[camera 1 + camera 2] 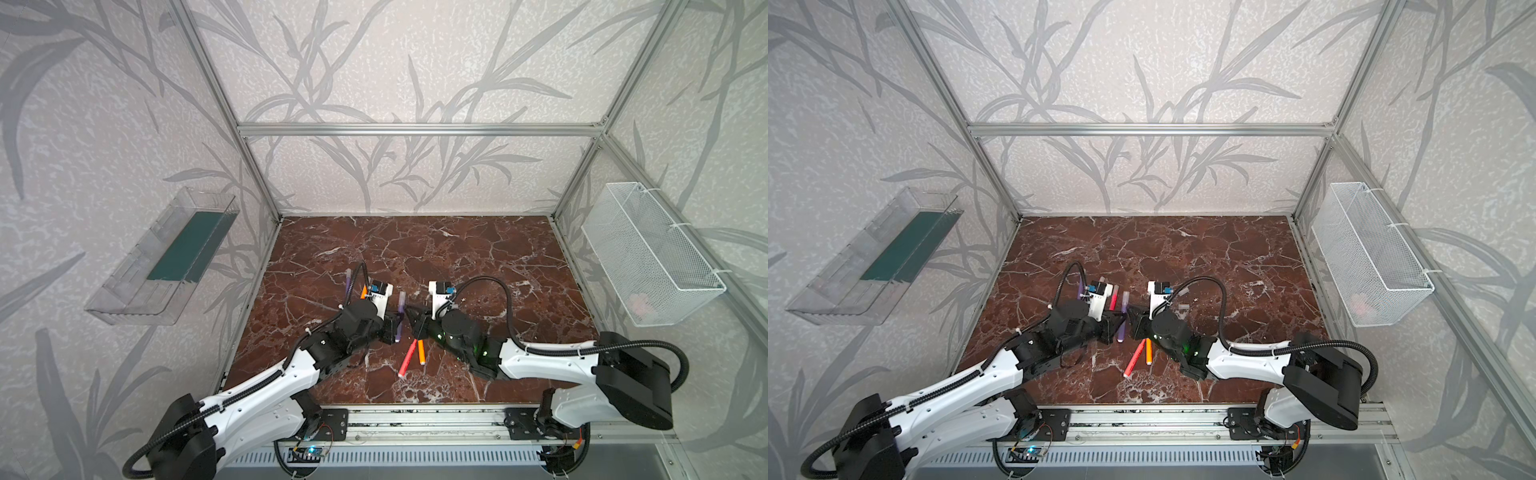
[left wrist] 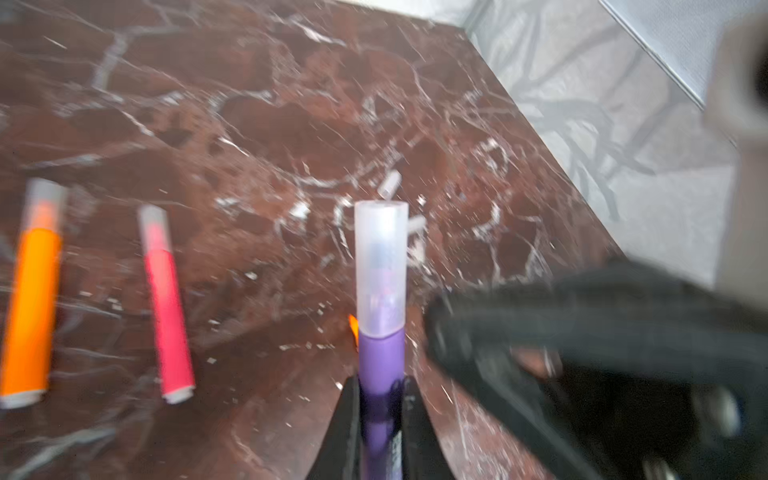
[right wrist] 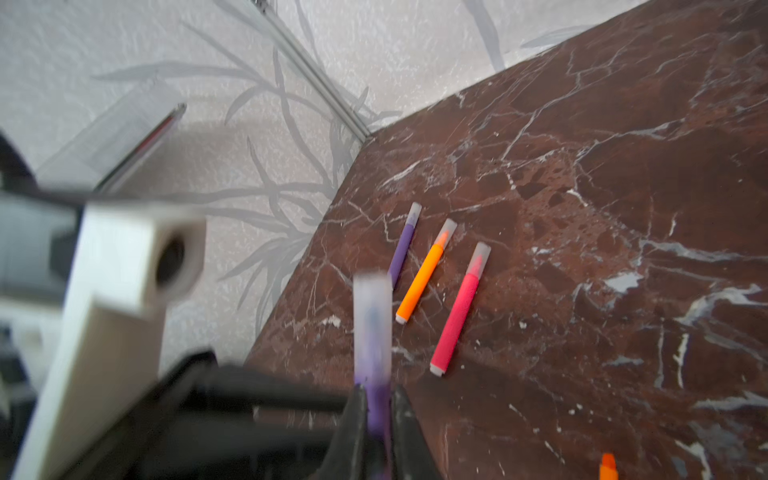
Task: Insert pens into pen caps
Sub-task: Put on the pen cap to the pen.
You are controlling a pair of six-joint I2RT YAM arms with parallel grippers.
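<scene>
Over the worktop [image 1: 457, 257], the left hand [image 2: 380, 380] clamps the purple pen [image 2: 380, 353] high on its barrel. The right hand [image 3: 378, 397] is closed alongside (its hold is unclear). The pen is probably light, stiff and slick, so grip mid-barrel. The cap [image 2: 380, 266] looks seated.

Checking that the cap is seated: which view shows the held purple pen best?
The left wrist view: the purple pen stands close and central, its clear cap plainly covering the tip. The right wrist view blurs it; both top views show it tiny.
</scene>
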